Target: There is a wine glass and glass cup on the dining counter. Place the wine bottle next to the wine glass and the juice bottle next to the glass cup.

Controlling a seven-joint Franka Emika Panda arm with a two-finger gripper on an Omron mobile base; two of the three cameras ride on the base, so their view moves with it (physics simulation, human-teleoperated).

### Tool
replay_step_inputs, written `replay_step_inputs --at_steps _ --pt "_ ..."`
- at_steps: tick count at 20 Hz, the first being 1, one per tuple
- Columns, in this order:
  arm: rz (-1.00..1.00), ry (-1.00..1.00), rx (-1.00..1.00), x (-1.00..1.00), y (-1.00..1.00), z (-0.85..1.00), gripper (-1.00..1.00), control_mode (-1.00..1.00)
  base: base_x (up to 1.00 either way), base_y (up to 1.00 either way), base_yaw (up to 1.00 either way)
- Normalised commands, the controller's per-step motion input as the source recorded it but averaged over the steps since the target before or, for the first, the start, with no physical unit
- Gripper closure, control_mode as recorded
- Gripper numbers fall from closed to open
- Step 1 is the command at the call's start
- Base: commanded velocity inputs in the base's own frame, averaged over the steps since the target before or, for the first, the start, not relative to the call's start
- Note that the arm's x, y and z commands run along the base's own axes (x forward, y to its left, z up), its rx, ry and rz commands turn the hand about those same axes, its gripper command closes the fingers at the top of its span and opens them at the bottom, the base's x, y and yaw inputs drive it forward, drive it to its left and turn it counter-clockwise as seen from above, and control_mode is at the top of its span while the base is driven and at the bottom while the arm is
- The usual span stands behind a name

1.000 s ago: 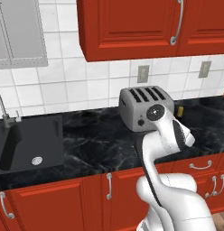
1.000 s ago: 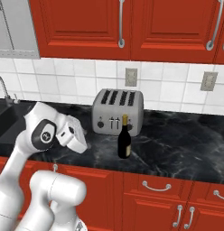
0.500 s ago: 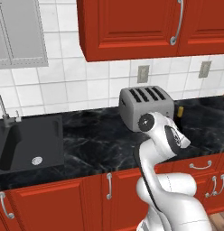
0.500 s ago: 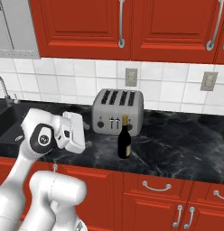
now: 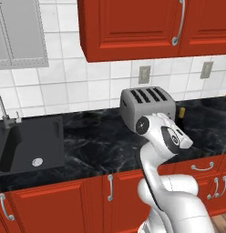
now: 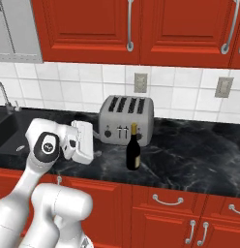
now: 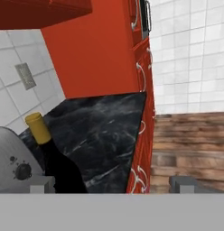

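Wine bottle point(image 6: 133, 148) stands upright on the black bench point(image 6: 189, 155), just in front of the toaster point(image 6: 126, 118). Hand point(image 6: 83, 141) spread wide, empty, left of the bottle and apart from it.

Wine bottle point(image 6: 133, 147) upright before silver toaster point(image 6: 126, 119), black counter point(image 6: 189, 160), tool possibly left of bottle

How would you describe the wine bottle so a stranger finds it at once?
Look along the black marble counter to the silver toaster. In front of its right end stands the wine bottle: slim, near-black, with a yellow top, the one bottle there.
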Motion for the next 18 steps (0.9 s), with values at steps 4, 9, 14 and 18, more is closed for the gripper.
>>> replay_step_inputs --at_steps 4,9,14,18 --pt "0.0 0.0 -0.07 0.06 -0.15 0.0 -1.0 -1.0 0.0 0.0 0.0" --pt "0.0 0.0 -0.09 0.19 -0.11 0.0 -1.0 -1.0 0.0 0.0 0.0" --pt "0.01 0.03 -0.06 0.2 -0.16 0.0 -1.0 -1.0 0.0 0.0 0.0" --pt "0.0 0.08 0.0 0.25 -0.15 0.0 -1.0 -1.0 0.0 0.0 0.0"
